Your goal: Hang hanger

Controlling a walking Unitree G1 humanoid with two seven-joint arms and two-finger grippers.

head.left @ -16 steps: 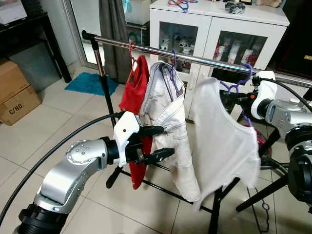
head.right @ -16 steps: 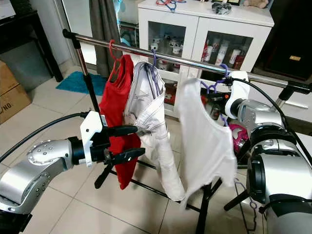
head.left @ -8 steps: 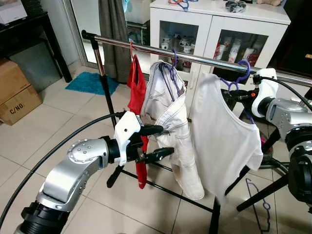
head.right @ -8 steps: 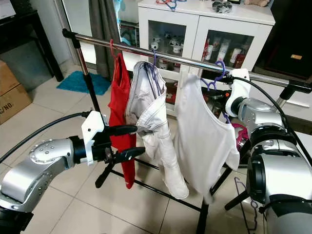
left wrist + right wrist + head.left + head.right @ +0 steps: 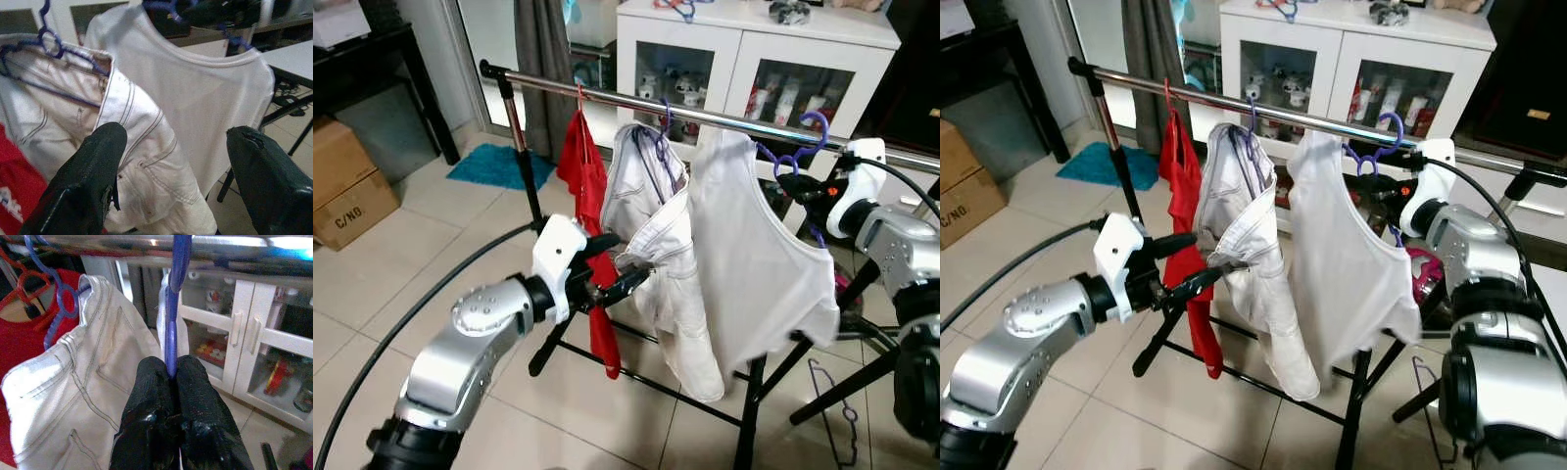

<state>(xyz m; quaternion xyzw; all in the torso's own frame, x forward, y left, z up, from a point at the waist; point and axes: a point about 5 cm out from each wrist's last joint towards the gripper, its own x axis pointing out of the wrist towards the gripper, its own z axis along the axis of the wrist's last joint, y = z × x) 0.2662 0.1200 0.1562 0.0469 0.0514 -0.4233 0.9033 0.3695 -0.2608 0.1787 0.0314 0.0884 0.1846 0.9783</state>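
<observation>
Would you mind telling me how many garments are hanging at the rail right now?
3. The red top is nearest the rail's left end, the white jeans hang in the middle, and the white shirt is rightmost, its purple hanger gripped by the right hand.

The rail [image 5: 705, 116] running across the upper half of the left eye view is polished metal, bright and mirror-like. From it hang soft cloth pieces: a matt red garment [image 5: 590, 186], pale trousers [image 5: 661, 235] of stiff denim-like weave with visible stitched seams, and a thin, smooth white top [image 5: 754, 264]. The purple hanger [image 5: 173, 308] looks like glossy plastic. The right gripper [image 5: 176, 382] pinches it with rough, grainy black fingers (slightly shiny, rubbery). The left gripper [image 5: 622, 269] has similar dull black fingers. At the top, the white cabinet [image 5: 744, 59] is smooth-painted with glass doors; the floor [image 5: 401, 264] is glossy tile.
</observation>
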